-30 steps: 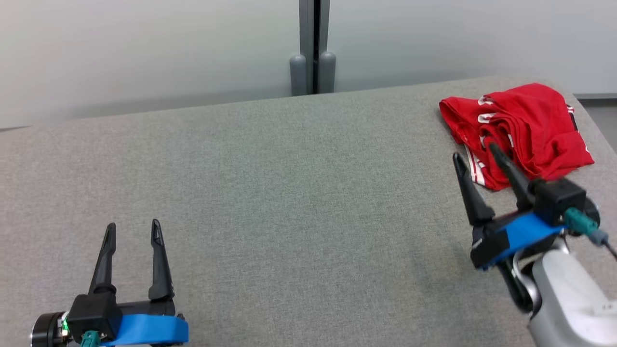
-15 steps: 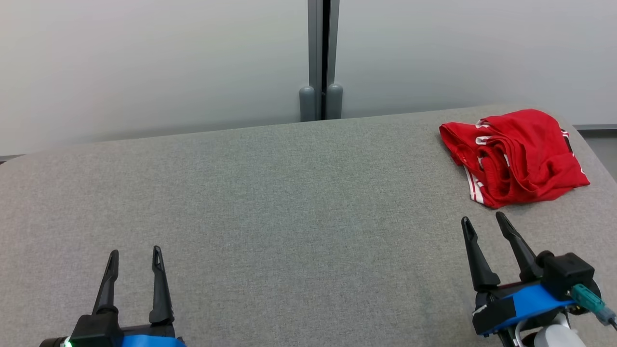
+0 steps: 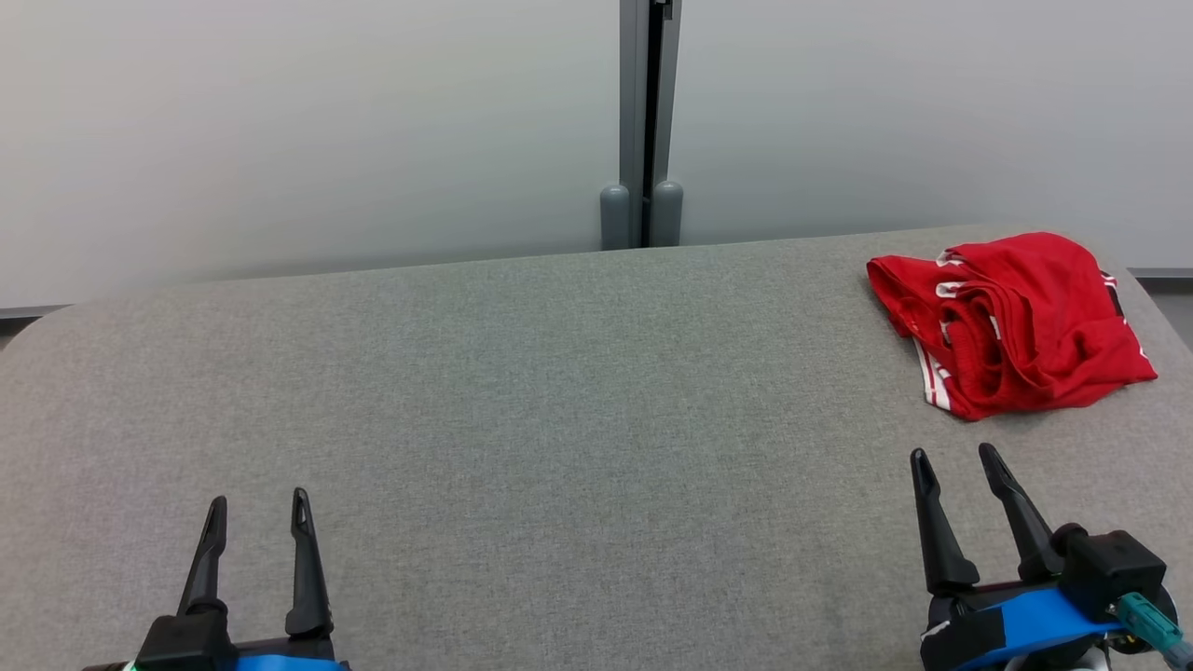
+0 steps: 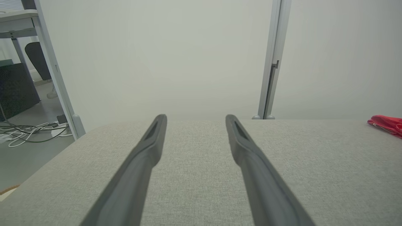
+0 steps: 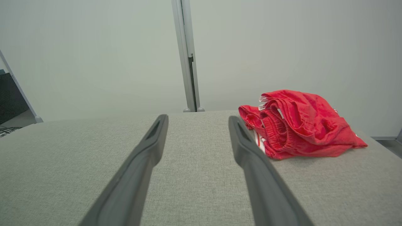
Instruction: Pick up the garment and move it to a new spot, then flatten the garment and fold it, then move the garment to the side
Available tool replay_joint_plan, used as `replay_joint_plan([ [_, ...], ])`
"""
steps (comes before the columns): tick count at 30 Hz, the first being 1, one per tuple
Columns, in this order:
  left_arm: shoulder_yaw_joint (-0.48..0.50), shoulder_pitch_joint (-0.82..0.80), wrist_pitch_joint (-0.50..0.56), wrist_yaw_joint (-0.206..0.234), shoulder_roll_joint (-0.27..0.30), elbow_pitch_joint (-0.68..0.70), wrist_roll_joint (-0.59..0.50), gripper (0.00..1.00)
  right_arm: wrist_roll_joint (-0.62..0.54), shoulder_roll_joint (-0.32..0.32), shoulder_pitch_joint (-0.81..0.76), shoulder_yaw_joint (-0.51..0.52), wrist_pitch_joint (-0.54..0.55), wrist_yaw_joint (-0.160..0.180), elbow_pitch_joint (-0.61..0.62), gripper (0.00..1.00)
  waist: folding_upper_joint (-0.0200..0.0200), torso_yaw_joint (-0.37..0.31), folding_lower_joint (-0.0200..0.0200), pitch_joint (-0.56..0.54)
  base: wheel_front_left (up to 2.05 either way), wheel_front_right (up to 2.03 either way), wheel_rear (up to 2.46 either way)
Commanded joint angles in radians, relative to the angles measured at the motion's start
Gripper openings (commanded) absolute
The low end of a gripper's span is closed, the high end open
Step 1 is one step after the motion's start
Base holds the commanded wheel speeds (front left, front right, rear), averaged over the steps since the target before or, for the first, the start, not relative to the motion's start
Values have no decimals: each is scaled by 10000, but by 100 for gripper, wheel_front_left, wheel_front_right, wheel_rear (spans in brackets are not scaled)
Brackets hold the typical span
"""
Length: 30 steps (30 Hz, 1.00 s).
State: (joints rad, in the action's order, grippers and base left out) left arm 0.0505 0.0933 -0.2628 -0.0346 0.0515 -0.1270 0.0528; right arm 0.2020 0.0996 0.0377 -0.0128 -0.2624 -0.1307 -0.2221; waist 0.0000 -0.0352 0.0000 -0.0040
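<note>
Red garment (image 3: 1011, 321) is seen bunched up at 2 o'clock on the grey table (image 3: 559, 391); left gripper (image 3: 258, 499) and right gripper (image 3: 954, 454) are both held spread, empty.

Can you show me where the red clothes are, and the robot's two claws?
red garment (image 3: 1025, 326), head view, on the middle of the bunched red cloth.
left claw (image 3: 259, 499), head view, midway between its two open fingertips.
right claw (image 3: 954, 454), head view, midway between its two open fingertips.
</note>
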Motion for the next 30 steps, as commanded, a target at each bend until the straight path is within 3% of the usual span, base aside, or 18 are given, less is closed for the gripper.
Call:
replay_joint_plan([
  [1,28,2,-22,38,-5,-29,-18,100,-109,-75,-123,64,-28,-2,-14,100,0,17,0,-13,0,0,0],
  [25,208,-118,-23,-33,-13,-188,-106,100,-322,-393,103,148,-28,-2,-244,100,0,48,0,1,0,0,0],
  [26,155,-25,1,-17,-2,-247,-80,0,-318,-364,26,150,5,0,-256,0,0,56,1,-1,0,0,0],
  [30,184,66,130,-26,-44,-625,66,0,-172,-385,-81,167,104,0,-580,0,0,59,0,0,0,0,0],
])
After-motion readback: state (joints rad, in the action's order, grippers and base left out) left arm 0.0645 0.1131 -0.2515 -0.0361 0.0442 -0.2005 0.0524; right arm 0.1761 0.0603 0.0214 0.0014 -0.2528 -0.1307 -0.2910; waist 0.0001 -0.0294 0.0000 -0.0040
